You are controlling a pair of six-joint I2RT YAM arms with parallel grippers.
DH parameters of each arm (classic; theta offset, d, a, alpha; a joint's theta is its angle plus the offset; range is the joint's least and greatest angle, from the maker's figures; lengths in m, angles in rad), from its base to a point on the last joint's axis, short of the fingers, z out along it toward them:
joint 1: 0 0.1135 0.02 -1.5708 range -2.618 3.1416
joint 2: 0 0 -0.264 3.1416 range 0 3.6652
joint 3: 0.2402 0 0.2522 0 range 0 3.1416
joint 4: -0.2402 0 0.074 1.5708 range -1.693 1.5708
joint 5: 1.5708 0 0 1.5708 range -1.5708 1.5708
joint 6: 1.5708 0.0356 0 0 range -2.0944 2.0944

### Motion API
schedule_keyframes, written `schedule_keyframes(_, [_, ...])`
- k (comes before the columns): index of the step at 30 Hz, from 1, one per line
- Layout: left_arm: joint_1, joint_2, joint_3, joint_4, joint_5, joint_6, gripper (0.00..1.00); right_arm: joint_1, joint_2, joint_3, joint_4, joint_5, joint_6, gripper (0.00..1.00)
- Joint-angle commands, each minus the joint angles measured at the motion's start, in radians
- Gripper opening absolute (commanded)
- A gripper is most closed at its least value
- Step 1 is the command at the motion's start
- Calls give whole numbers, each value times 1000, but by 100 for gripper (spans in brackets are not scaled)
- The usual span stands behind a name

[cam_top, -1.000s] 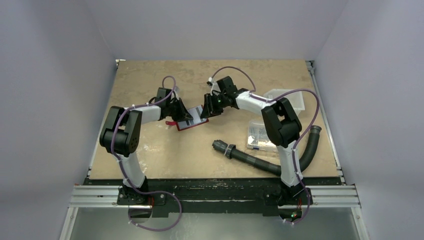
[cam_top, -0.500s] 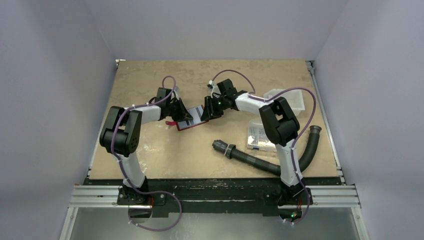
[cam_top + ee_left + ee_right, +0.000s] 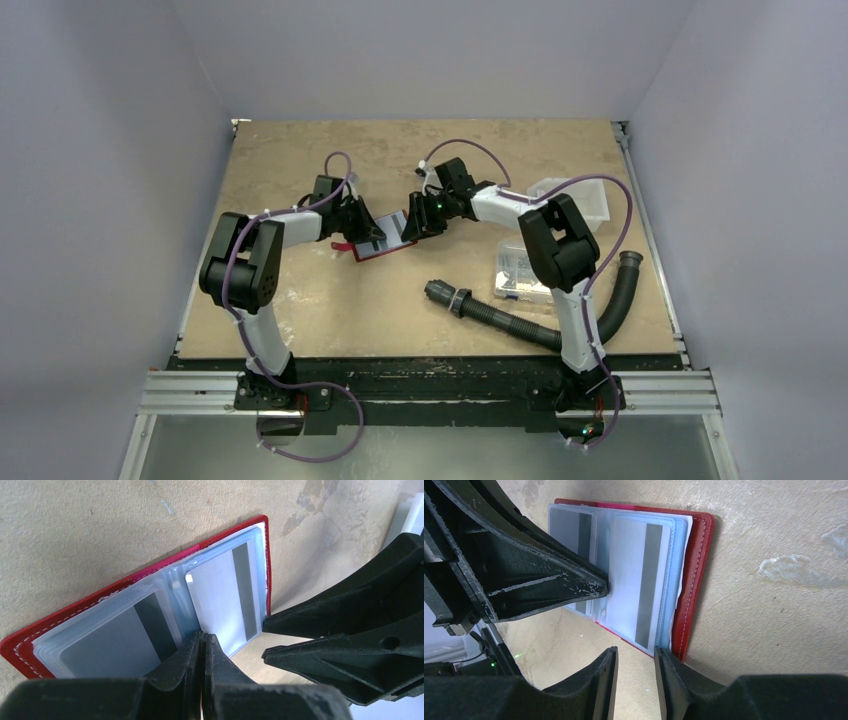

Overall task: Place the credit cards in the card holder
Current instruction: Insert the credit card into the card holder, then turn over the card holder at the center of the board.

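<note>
Card holder (image 3: 385, 243) lying open on table (image 3: 300, 150), between both grippers' tips: left gripper (image 3: 367, 234) sitting at one side, right gripper (image 3: 412, 226) at opposite edge. Corrugated hose (image 3: 500, 318) and clear compartment box (image 3: 520, 275) lying in front and to the right of right gripper.

Left wrist: left gripper fingers (image 3: 190, 652) pressing together, tip bearing on clear sleeves (image 3: 175, 580) at fold. Credit cards (image 3: 217, 592) sitting in sleeves either side of tip.

Right wrist: right gripper fingers (image 3: 671, 677) standing parted, gripping nothing, bare table showing between; one finger touching holder's red edge.

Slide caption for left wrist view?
Shut left gripper on the open card holder, credit cards sleeved; right gripper open at its edge.
</note>
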Motion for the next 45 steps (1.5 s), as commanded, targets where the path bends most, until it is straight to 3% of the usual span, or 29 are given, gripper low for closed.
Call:
schedule_keyframes(1, [-2,40,-31,-60,-68,48,0,-6,27,22,-1,19,-8,40])
schedule_keyframes(18, [-2,37,-37,-49,-55,43,0,18,74,83,56,-91,56,38])
schedule_keyframes(26, [-2,35,-41,-45,-48,43,0,17,81,50,219,-220,191,39])
schedule_keyframes(31, [-2,27,-42,-46,-49,46,0,17,49,-34,409,-308,322,39])
schedule_keyframes(40, [-2,26,-49,-38,-44,43,0,17,19,-119,649,-336,502,38])
schedule_keyframes(45, [-2,10,-59,-39,-44,41,0,17,55,-83,662,-296,530,39])
